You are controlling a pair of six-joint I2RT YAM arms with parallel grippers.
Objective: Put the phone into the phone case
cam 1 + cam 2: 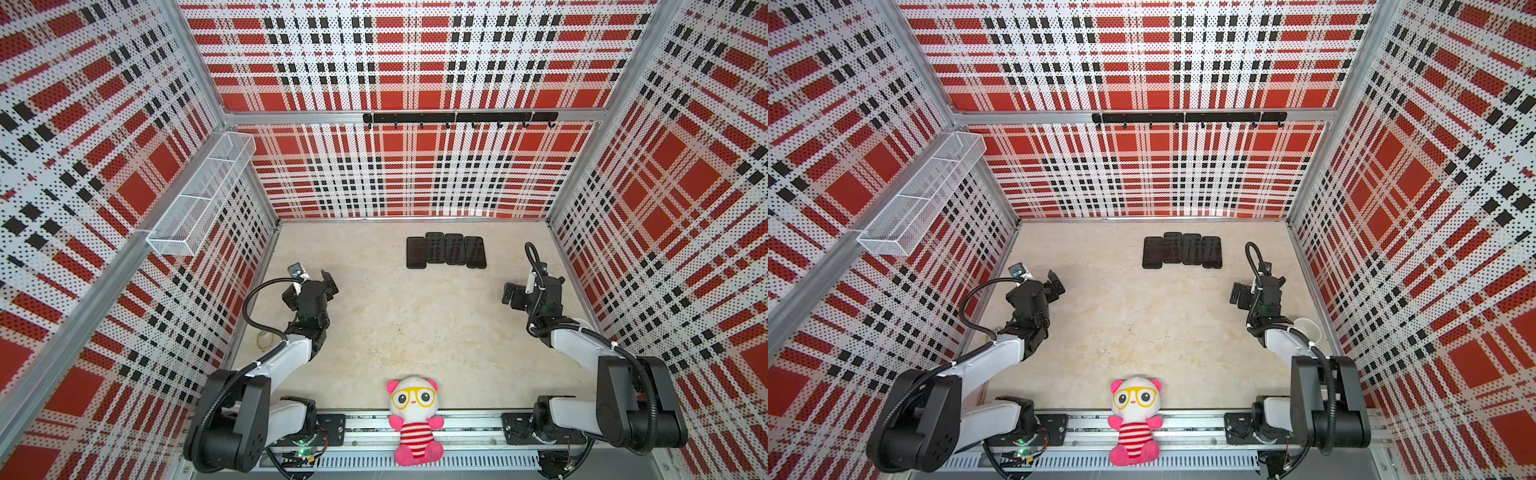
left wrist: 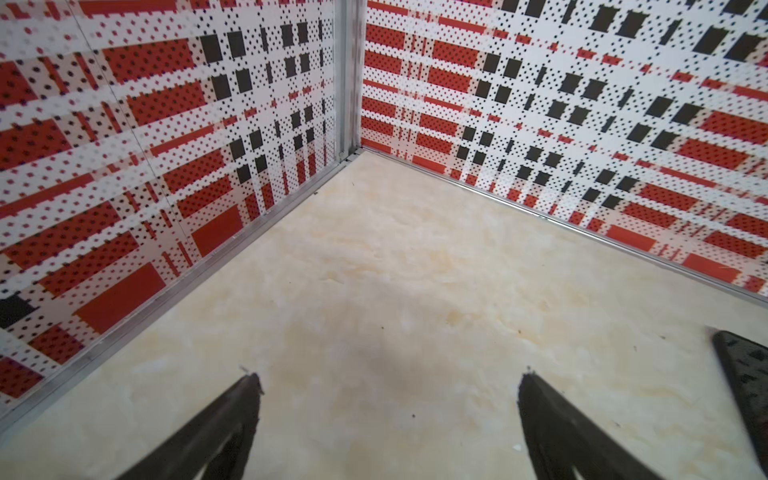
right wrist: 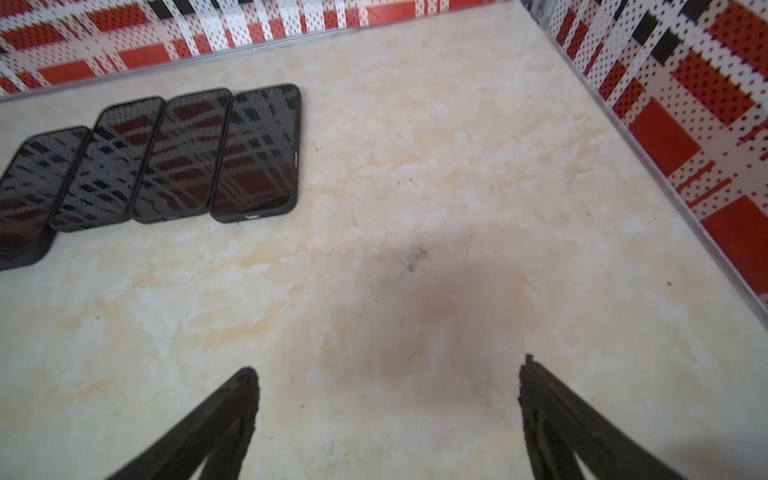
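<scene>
Both top views: 4 dark phones point(image 1: 446, 250) lay side by side nr back wall point(image 1: 415, 178). L wrist: left gripper point(image 2: 388, 380) wide, empty. R wrist: right gripper point(image 3: 386, 374) wide, empty; best bet was gripping the end phone across its long edges, square-on.

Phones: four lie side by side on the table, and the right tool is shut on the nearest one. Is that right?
No. The four phones lie side by side on the table, but the right tool is open and empty, apart from them, as the right wrist view shows.
</scene>
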